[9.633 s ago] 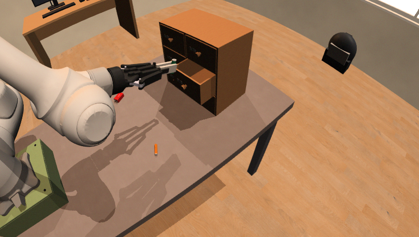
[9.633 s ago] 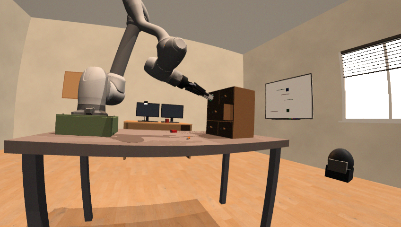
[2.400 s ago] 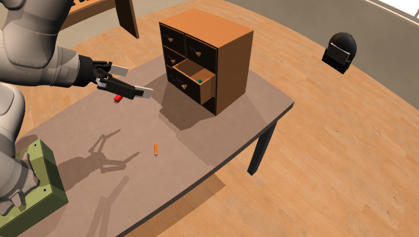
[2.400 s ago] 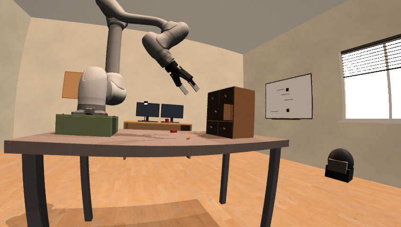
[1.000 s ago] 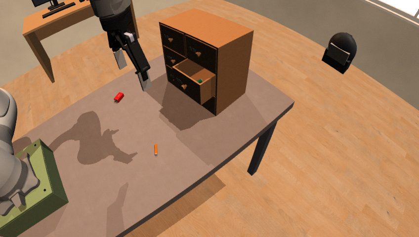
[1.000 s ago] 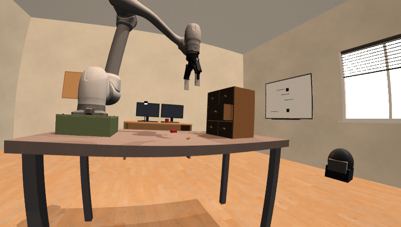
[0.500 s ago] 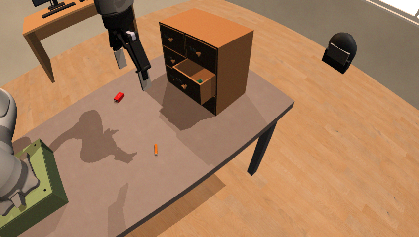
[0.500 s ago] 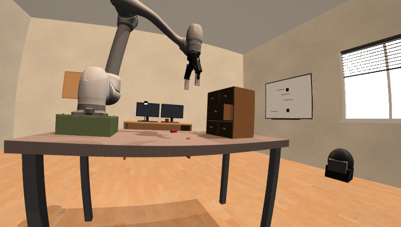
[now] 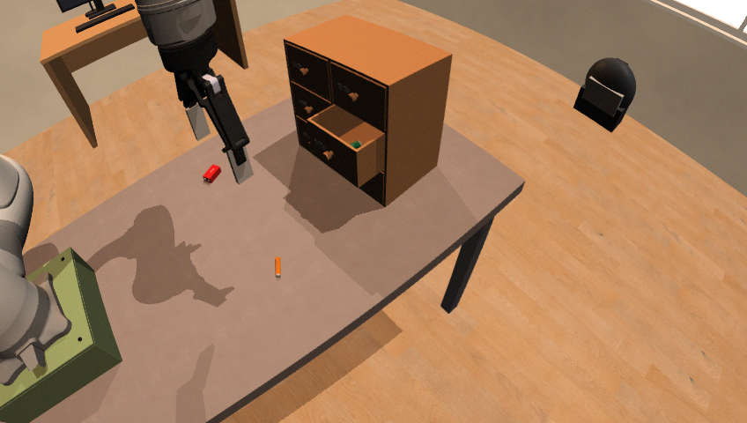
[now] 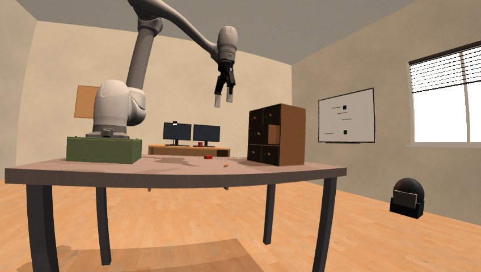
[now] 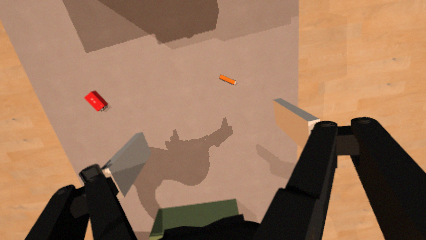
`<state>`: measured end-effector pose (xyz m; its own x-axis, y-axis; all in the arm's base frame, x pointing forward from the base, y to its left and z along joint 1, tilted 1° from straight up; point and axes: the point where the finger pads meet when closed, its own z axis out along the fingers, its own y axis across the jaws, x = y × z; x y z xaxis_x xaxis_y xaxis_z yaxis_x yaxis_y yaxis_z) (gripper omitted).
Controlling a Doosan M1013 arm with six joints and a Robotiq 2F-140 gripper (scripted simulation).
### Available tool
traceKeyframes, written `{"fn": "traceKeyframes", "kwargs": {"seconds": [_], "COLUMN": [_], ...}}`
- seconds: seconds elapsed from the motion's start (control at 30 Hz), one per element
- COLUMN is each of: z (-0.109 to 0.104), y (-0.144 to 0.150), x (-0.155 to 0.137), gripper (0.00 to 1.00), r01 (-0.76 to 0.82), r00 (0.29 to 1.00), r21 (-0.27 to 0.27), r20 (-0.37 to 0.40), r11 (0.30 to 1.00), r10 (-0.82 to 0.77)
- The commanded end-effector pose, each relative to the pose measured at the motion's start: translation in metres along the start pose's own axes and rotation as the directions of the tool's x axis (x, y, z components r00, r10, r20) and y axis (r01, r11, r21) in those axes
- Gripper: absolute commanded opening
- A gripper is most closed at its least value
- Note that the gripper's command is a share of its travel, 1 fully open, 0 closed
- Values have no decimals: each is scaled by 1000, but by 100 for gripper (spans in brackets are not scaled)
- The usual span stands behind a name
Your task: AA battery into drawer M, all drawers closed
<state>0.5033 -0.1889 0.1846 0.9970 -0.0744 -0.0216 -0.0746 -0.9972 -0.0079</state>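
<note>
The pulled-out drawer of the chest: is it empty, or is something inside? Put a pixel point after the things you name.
Not empty: a green object point(image 9: 356, 144) lies inside the open drawer point(image 9: 371, 159).

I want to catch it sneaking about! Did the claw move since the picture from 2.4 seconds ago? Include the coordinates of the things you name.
Yes. The claw point(image 9: 219, 152) point(image 10: 223, 101) point(image 11: 209, 127) swung from pointing at the chest point(image 9: 417, 120) point(image 10: 292, 134) to pointing down beside it.
</note>
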Motion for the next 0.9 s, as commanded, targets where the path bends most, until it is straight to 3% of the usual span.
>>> {"fn": "traceKeyframes", "kwargs": {"seconds": [0.0,0.43,0.63,0.7,0.87], "z": [5,9,19,19,32], "y": [13,15,15,15,15], "x": [-42,-46,-37,-37,-23], "gripper": [100,100,100,100,100], "r01": [1,1,1,1,1], "r00": [1000,999,988,988,949], "r21": [-2,-1,-1,-1,-1], "r20": [-3,-41,-155,-155,-314], "r11": [1000,1000,1000,1000,1000], "r10": [-1,-1,-1,-1,-2]}}
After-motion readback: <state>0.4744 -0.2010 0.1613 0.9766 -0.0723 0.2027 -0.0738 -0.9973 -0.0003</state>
